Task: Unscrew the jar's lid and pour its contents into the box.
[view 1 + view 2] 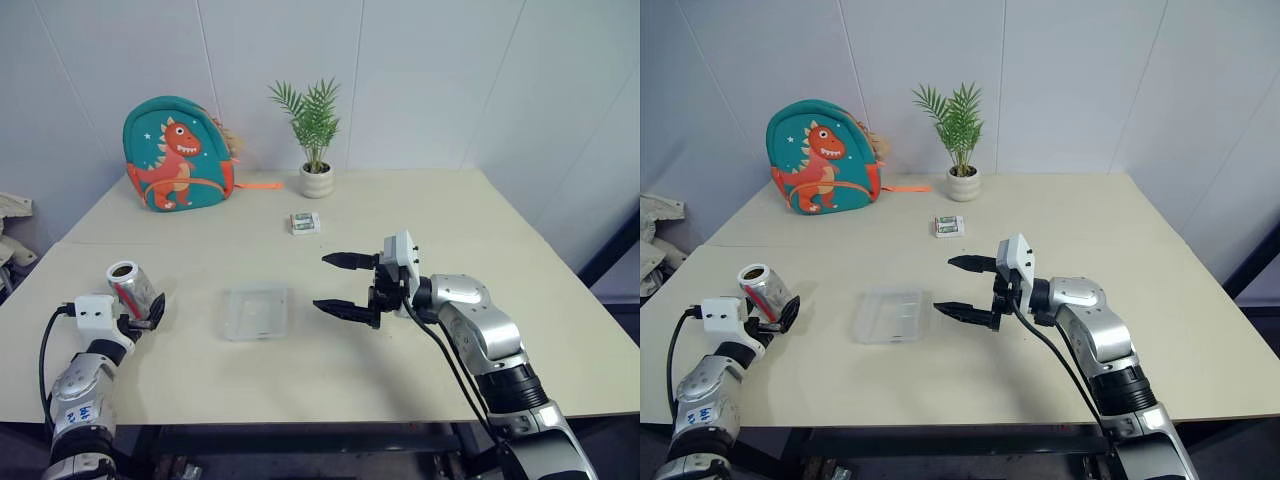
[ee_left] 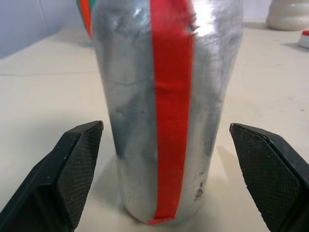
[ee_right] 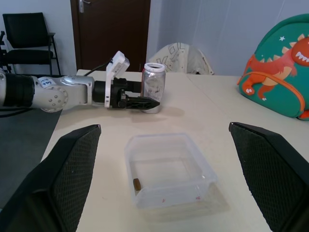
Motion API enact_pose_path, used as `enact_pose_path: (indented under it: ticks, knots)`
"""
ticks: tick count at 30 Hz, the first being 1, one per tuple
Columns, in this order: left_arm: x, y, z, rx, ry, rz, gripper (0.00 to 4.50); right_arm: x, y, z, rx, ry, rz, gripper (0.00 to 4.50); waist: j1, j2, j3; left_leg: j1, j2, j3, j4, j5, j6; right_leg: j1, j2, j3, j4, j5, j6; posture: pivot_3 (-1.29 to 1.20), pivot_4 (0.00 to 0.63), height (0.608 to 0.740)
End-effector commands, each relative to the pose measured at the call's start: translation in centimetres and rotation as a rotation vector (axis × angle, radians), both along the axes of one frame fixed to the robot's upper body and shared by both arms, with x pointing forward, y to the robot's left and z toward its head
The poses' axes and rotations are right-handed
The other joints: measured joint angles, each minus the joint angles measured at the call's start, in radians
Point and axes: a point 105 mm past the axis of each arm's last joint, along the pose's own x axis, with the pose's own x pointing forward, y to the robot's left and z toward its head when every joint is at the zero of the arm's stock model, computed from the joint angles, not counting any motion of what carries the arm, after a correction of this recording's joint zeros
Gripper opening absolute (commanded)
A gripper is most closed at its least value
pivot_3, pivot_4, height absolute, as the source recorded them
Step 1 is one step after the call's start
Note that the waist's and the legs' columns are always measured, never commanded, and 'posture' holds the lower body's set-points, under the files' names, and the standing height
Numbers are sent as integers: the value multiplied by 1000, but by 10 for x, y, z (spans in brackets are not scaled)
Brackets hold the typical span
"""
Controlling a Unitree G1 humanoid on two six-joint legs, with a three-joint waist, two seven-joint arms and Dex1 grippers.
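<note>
One jar (image 1: 131,288), one box (image 1: 257,312), one packet (image 1: 305,222), one potted plant (image 1: 314,140), one backpack (image 1: 179,154), all on one table (image 1: 500,240).

Taking the box as the clock's centre: at nine o'clock, near the table's left edge, the jar stands on the tabletop, silvery with a red strip down its side, its mouth closed and the lid on it. What is inside it cannot be told. The left gripper (image 3: 145,102) sits around it with jaws released; in the left wrist view both fingers (image 2: 77,164) stand apart from the jar's sides, a gap on each.

The box lies at the middle of the table's near half, clear and shallow. In the right wrist view one small brown piece (image 3: 136,183) lies on its floor.

At eleven o'clock, far back, is the dinosaur backpack. At one o'clock lies the white-and-green packet, and beyond it the plant in its white pot.

At three o'clock the right gripper (image 1: 342,285) hovers just beside the box, jaws spread wide, holding nothing.
</note>
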Motion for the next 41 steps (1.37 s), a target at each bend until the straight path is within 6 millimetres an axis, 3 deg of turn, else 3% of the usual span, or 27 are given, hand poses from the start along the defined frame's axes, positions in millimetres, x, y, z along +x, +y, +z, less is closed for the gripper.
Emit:
enact_pose_path:
  ticks: [1, 8, 12, 15, 18, 23, 30, 32, 33, 41]
  knots:
    - [-17, 7, 15, 38, -37, 21, 4466, -7, -2, 13, 25, -47, 10, 4500, 0, 0, 0, 0, 0, 0, 0, 0, 0, 0, 0, 0, 0, 0, -1, 0, 150, 740]
    - [-52, -11, 21, 84, 20, -34, 4466, -11, -13, 5, 1, -23, -7, 4500, 3, 0, 0, 0, 2, 0, 0, -2, 0, 0, 0, 0, -1, -1, -3, 0, 150, 740]
    - [-79, -25, 36, 235, 58, -96, 4466, -17, -22, 3, -19, -2, -4, 4500, 3, 0, 0, 0, 3, 1, -1, -3, 0, 0, 0, 1, -4, -4, -8, 0, 150, 740]
    - [-95, -50, 48, 359, 85, -260, 4466, -22, -28, 2, -42, 17, 7, 4500, 2, 0, 0, 0, 4, 2, -2, -4, 0, 0, 0, 1, -6, -12, -21, 0, 150, 740]
    - [-105, -84, 56, 438, 103, -475, 4466, -24, -37, 1, -72, 21, -4, 4500, 2, 0, 0, 0, 4, 3, -3, -5, 0, 0, 0, 2, -9, -12, -22, 0, 150, 740]
    - [-94, -114, 65, 519, 110, -731, 4466, -19, -57, -4, -131, 14, -81, 4500, 7, 1, 0, -1, 4, 5, -4, -5, 2, 1, 0, 2, -16, -12, -23, 0, 150, 740]
    - [-69, -119, 85, 557, 70, -852, 4466, -19, -77, -7, -180, -4, -174, 4500, 0, 1, 0, -2, 4, 8, -5, -8, 4, 0, 2, 4, -17, -11, -21, 0, 150, 740]
    - [-66, -125, 90, 542, 70, -902, 4466, -26, -83, -8, -201, -8, -190, 4500, 4, 1, 0, -1, 4, 9, -6, -9, 4, -2, 3, 5, -13, -7, -10, 0, 150, 740]
    - [-66, -126, 91, 534, 77, -924, 4466, -29, -85, -9, -207, -7, -198, 4500, 4, 1, 0, -2, 4, 8, -6, -9, 4, -2, 3, 5, -12, -5, -3, 0, 150, 740]
    - [-62, -129, 86, 477, 103, -946, 4466, -35, -95, -11, -219, 9, -266, 4500, 0, 1, 0, -1, 4, 9, -1, -11, 3, -2, 4, 6, -8, -7, -2, 0, 150, 740]
